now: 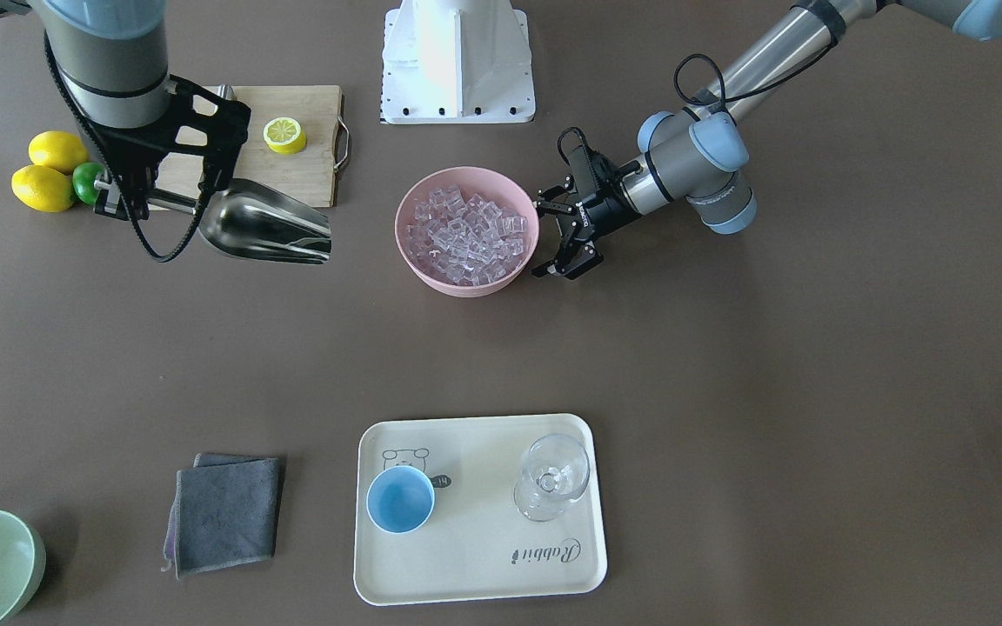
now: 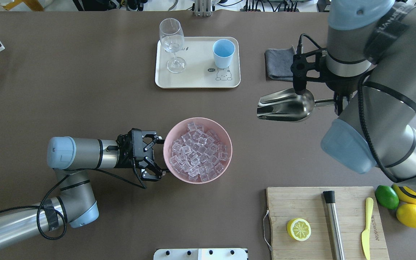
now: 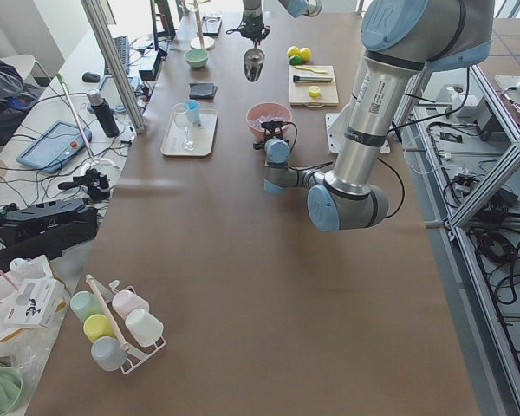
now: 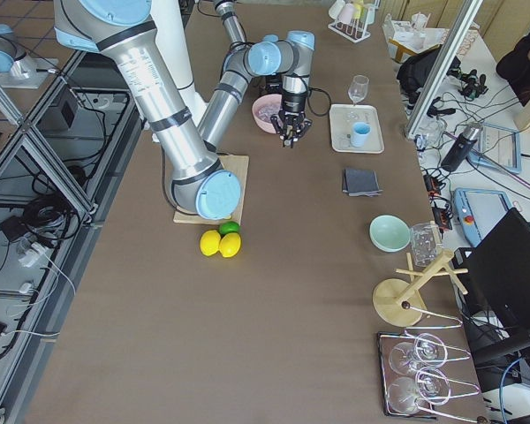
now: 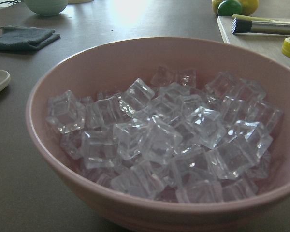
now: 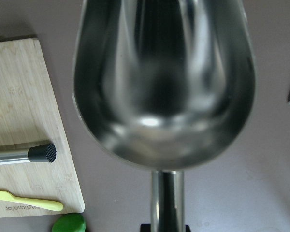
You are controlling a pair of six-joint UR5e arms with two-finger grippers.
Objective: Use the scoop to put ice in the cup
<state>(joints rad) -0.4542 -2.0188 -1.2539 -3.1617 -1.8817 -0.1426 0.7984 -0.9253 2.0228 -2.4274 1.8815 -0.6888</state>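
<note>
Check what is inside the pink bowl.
A heap of clear ice cubes lies in the pink bowl. They cover its floor, so anything underneath cannot be seen.

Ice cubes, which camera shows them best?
The left wrist camera: the ice fills the picture, every cube clear in the pink bowl. Overhead and front cameras show a small pile, side cameras a speck, the right wrist camera none.

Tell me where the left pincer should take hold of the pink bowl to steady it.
Probably best: take the pink bowl by its rim on the side facing the left pincer, coming in sideways. It is round, upright and heaped with ice, so only the thin wall fits between its jaws.
</note>
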